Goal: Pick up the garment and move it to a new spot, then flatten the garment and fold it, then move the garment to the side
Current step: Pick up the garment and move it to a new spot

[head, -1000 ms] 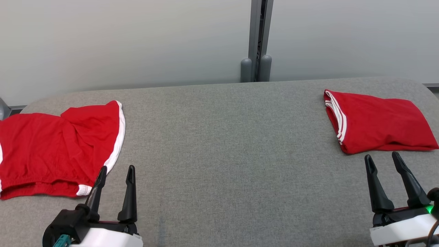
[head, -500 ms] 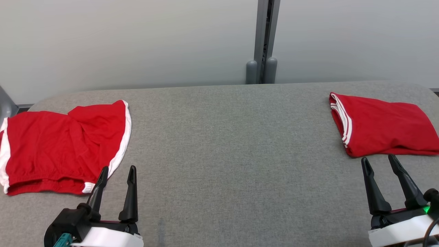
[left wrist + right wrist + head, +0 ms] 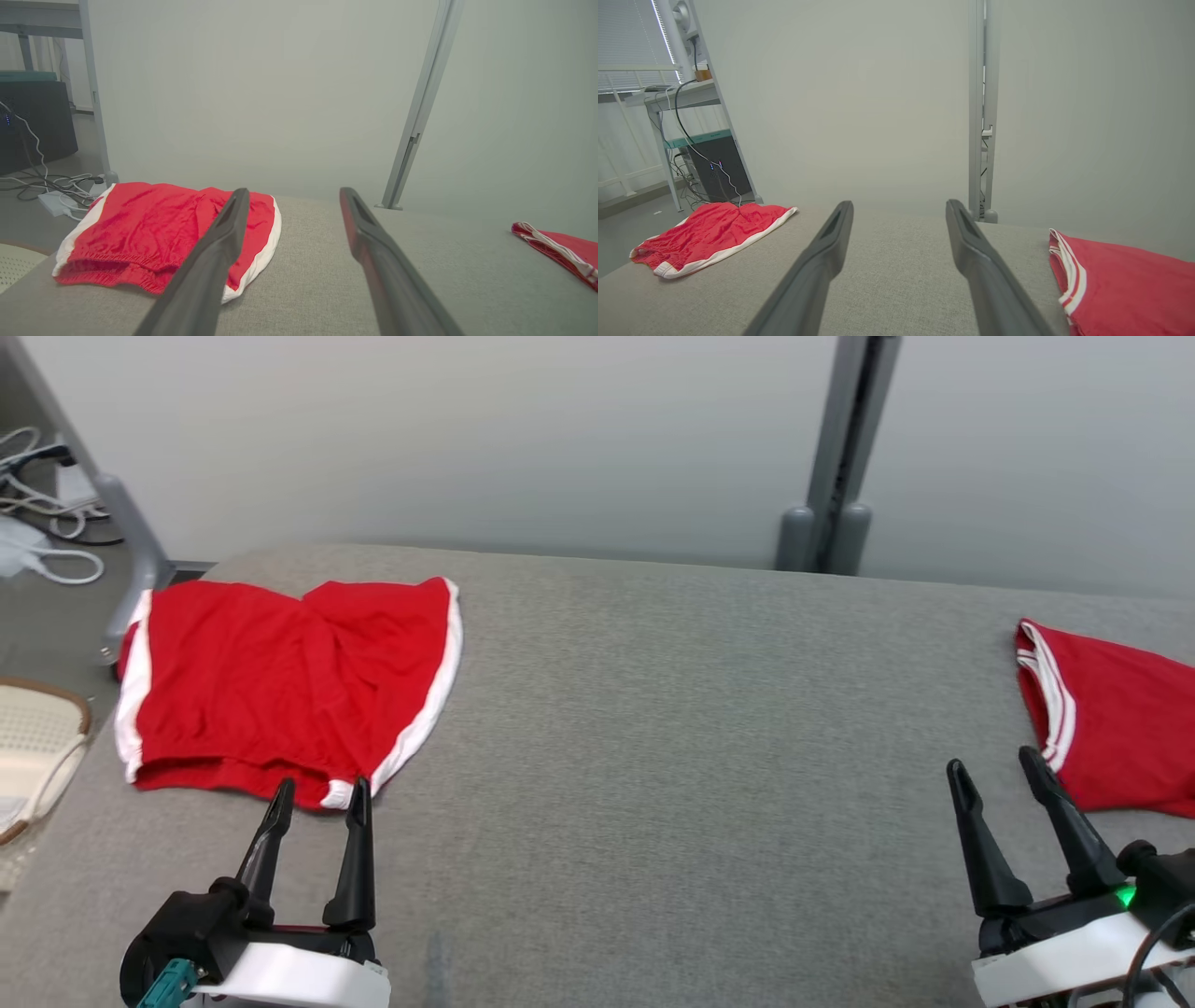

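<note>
Camera has swung left; left hand [image 3: 321, 786] and right hand [image 3: 991, 759] gape empty.

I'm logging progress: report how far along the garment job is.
Done, apparently: a folded red garment lies at the right end of the table. In hand: nothing; left gripper and right gripper are open and empty, the left poised by the red shorts' near edge. Left: the shorts lie spread and unfolded, so pickup, flattening, folding and moving aside remain.

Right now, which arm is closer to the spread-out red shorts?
Left. The left gripper is held up short of the near hem of the shorts; the right gripper is across the table, beside the folded garment.
</note>
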Available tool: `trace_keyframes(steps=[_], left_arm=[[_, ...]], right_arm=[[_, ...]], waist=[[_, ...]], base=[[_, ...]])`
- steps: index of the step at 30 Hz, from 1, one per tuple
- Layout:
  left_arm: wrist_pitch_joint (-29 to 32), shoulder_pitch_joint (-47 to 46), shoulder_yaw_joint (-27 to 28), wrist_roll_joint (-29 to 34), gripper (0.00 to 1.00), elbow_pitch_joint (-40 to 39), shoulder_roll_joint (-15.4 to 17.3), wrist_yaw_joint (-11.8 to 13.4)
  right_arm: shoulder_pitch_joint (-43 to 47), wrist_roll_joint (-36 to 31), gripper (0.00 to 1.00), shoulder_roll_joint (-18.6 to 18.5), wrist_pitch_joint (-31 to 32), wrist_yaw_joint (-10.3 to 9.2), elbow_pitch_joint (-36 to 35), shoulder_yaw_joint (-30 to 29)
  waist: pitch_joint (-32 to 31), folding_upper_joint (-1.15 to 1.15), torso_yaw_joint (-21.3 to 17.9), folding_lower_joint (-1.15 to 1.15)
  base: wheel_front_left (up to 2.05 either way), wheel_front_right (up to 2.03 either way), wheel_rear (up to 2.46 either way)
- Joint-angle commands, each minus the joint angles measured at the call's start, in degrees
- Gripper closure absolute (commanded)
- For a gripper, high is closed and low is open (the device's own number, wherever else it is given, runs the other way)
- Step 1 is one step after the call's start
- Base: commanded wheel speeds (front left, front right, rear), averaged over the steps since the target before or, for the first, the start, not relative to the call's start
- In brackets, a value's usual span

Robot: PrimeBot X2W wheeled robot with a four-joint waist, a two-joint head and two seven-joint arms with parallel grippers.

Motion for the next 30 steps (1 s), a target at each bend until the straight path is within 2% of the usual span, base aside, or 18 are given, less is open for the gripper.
trace_keyframes(steps=[1, 10, 16, 30], left_arm=[[-0.2, -1.2, 0.2, 0.0, 0.00, 0.1, 0.2, -0.1], [-0.2, -1.4, 0.6, 0.0, 0.00, 0.9, 0.2, -0.5], [-0.2, -1.0, 1.0, 0.0, 0.00, 1.3, 0.3, -0.4], [-0.2, -0.8, 1.3, -0.1, 0.00, 1.3, 0.3, -0.4]], right_arm=[[-0.5, 0.3, 0.00, 0.2, -0.1, 0.02, 0.0, 0.3], [-0.9, 0.7, 0.00, 1.0, -0.1, 0.02, 0.2, 1.7], [-0.7, 0.7, 0.00, 1.3, -0.1, 0.02, 0.4, 1.9], [-1.0, 0.8, 0.00, 1.2, -0.1, 0.02, 0.3, 2.7]], waist=[[-0.2, 0.00, 2.2, 0.00], [-0.1, 0.00, 7.7, 0.00], [-0.3, 0.00, 10.1, 0.00], [-0.1, 0.00, 9.9, 0.00]], base=[[0.00, 0.00, 0.00], [0.00, 0.00, 0.00], [0.00, 0.00, 0.00], [0.00, 0.00, 0.00]])
